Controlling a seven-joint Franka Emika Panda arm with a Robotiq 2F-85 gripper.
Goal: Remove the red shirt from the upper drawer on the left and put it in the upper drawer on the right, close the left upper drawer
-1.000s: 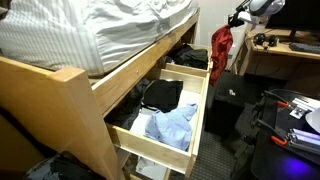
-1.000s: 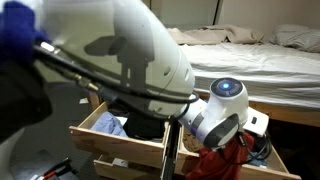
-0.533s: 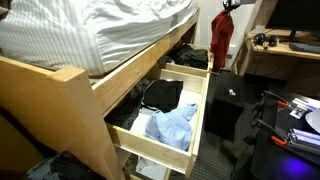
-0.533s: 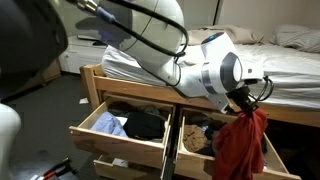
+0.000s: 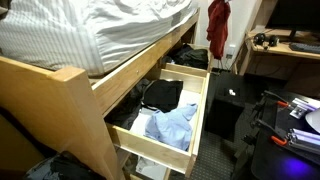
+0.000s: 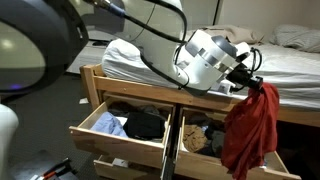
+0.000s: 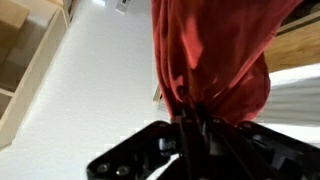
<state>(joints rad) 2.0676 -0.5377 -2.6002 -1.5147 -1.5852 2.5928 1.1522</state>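
The jaws are found closed on the gathered top of the shirt [image 6: 250, 130], which hangs bunched directly below them, clear of the floor. The open right drawer [image 6: 188, 152] is seen beneath the jaws, partly behind the cloth. The left drawer [image 6: 112, 143], well aside of them, stands open with blue and black clothing inside.
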